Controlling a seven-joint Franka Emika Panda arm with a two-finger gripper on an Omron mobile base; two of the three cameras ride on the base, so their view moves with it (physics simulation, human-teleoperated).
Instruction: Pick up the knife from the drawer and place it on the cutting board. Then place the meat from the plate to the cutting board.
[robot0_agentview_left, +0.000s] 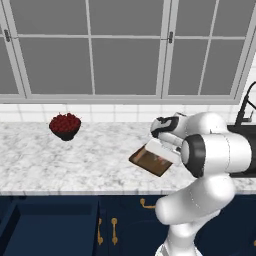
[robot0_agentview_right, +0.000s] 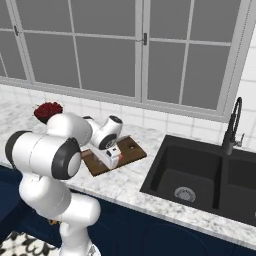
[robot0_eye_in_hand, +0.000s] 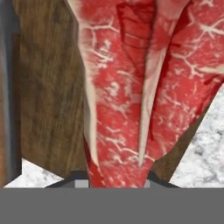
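- The cutting board (robot0_agentview_left: 150, 161) lies flat on the marble table (robot0_agentview_left: 75, 160), and serves here as the landmark.
- In the hand view the meat (robot0_eye_in_hand: 131, 87) hangs close before the camera, red with pale marbling, running down to the two dark finger tips at the bottom.
- The claw (robot0_eye_in_hand: 118, 177) is clamped on the meat: the steak's narrow end sits between the tips.
- Behind the meat in the hand view are the brown grain of the cutting board and, past its edge, the marble of the table.
- In the right base view the claw (robot0_agentview_right: 114, 156) points down over the cutting board (robot0_agentview_right: 127, 150), near the board's middle. Whether the meat touches the wood cannot be told.
- In the left base view the hand covers the far right part of the cutting board.
- A dark bowl (robot0_agentview_left: 65, 133), heaped with red berries (robot0_agentview_left: 65, 122), stands on the table well to the left of the cutting board, towards the window.
- A black sink (robot0_agentview_right: 200, 175) is sunk into the table to the right of the cutting board; its basin holds nothing but the drain.
- A dark tap (robot0_agentview_right: 232, 125) stands behind the sink.
- The drawer (robot0_agentview_left: 50, 230) stands pulled out below the table edge, down and to the left of the cutting board; what is in it cannot be made out.
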